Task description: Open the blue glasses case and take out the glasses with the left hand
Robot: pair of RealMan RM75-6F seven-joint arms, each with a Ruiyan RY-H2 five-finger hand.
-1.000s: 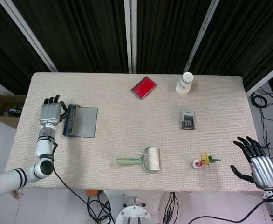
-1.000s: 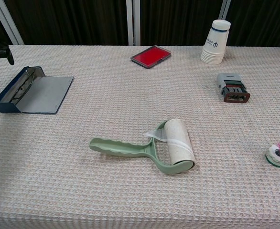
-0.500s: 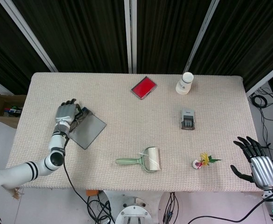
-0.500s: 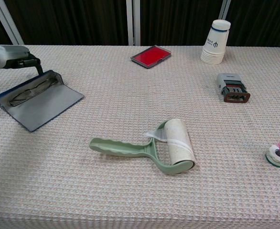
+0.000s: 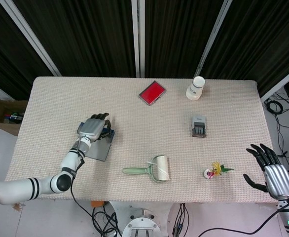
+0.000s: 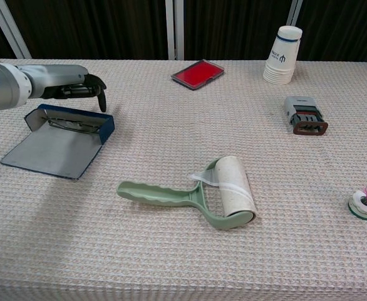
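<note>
The blue glasses case (image 6: 51, 150) lies open on the left of the table, its grey lid flat toward the front. The glasses (image 6: 71, 124) lie in its tray, along the blue far wall. My left hand (image 6: 61, 81) hovers just behind and above that tray, with its dark fingers (image 6: 99, 95) bent down over the wall and nothing in them. From the head view the left hand (image 5: 91, 129) covers the tray, so only the case's lid (image 5: 96, 149) shows. My right hand (image 5: 272, 173) hangs open off the table's right front corner.
A green lint roller (image 6: 202, 194) lies at the front middle. A red flat box (image 6: 197, 73) and a stack of paper cups (image 6: 282, 55) stand at the back. A grey stamp (image 6: 304, 115) and a small flower toy (image 6: 366, 202) lie on the right.
The left hand has swept right and toward the table's middle, and the open case has turned and slid with it. The right hand has stayed still.
</note>
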